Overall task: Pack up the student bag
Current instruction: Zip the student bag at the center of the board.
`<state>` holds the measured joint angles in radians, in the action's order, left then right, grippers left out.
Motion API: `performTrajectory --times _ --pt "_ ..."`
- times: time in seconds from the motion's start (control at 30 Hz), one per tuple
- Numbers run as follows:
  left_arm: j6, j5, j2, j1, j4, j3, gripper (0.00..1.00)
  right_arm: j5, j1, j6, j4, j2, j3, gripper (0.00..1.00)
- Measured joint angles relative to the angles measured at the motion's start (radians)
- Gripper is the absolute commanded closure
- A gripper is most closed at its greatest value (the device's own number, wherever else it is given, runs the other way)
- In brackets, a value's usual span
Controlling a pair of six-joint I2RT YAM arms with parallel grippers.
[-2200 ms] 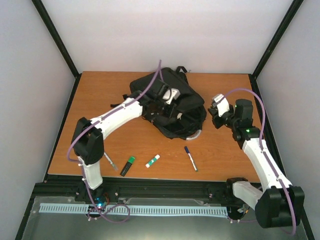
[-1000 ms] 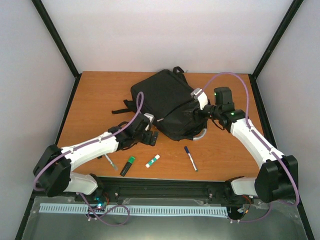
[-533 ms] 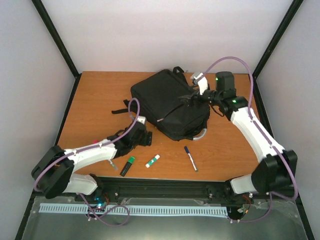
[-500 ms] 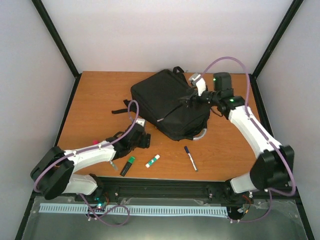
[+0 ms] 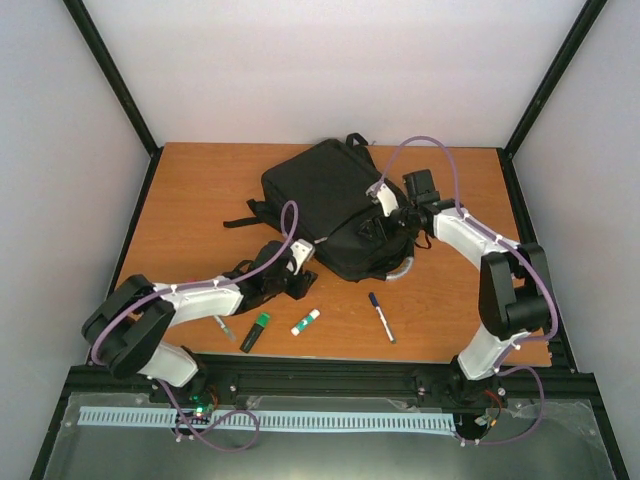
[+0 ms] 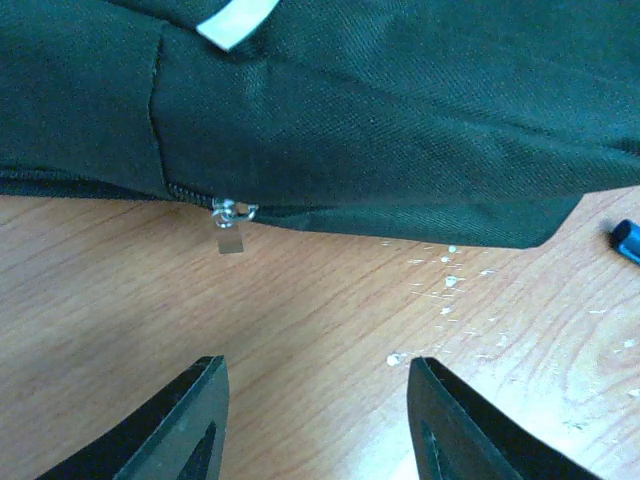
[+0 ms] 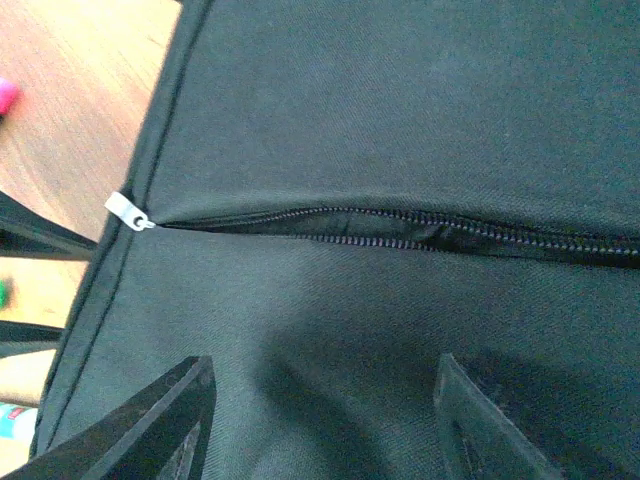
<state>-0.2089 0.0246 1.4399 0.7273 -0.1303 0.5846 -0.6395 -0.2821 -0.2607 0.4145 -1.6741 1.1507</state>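
Right arm [image 5: 458, 228] lowered over student bag [image 5: 320, 190] — zip [image 7: 400, 225] part-open.

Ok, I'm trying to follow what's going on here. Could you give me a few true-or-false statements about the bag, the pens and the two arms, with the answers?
1. The green highlighter lies on the table, outside the student bag. True.
2. The left tool is pinching the zip pull. False: its fingers stand apart with nothing between them, and the pull hangs free ahead of them.
3. The right tool is over the bag's black fabric. True.
4. The blue pen is packed in the bag. False: it lies on the table in front of the bag, near the glue stick.
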Motion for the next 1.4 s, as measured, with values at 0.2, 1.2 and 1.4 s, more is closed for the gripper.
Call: performTrajectory --times 0.2,1.2,1.4 --pt "0.058 0.042 0.066 -0.044 -0.077 0.0 0.51 0.023 0.0 -0.001 0.0 -0.06 0.0 0.39" --pt "0.157 0.056 0.275 -0.081 -0.25 0.061 0.96 0.01 0.001 -0.005 0.022 -0.097 0.026 0.4" --pt "0.144 0.005 0.271 -0.081 -0.259 0.056 0.99 0.003 0.001 -0.005 0.023 -0.101 0.027 0.41"
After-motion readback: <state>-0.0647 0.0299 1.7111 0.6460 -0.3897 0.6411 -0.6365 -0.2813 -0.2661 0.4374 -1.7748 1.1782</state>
